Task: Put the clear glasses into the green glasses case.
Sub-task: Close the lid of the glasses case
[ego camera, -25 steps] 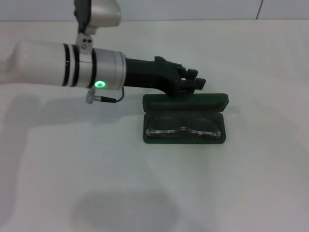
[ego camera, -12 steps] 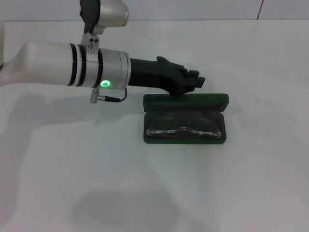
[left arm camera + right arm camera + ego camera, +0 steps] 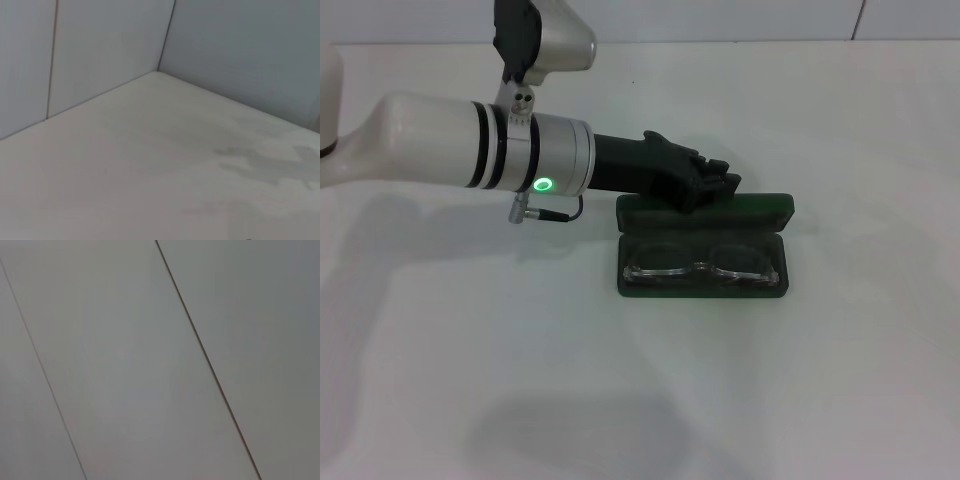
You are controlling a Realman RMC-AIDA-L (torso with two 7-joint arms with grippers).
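The green glasses case [image 3: 701,292] lies open on the white table, its lid [image 3: 760,211] laid back on the far side. The clear glasses [image 3: 700,266] rest inside the lower half, lenses side by side, faint against the dark lining. My left gripper [image 3: 724,178] reaches in from the left and hovers at the middle of the lid's far edge, just above it and holding nothing I can see. My right gripper is out of view.
The white table [image 3: 820,380] stretches open around the case on all sides. My left forearm [image 3: 520,155] spans the table's left half at mid height. The left wrist view shows only bare table [image 3: 150,165] and wall panels; the right wrist view shows only wall.
My left arm has shifted a little to the right and the gripper has dipped lower toward the lid's back edge. Case and glasses have not moved.
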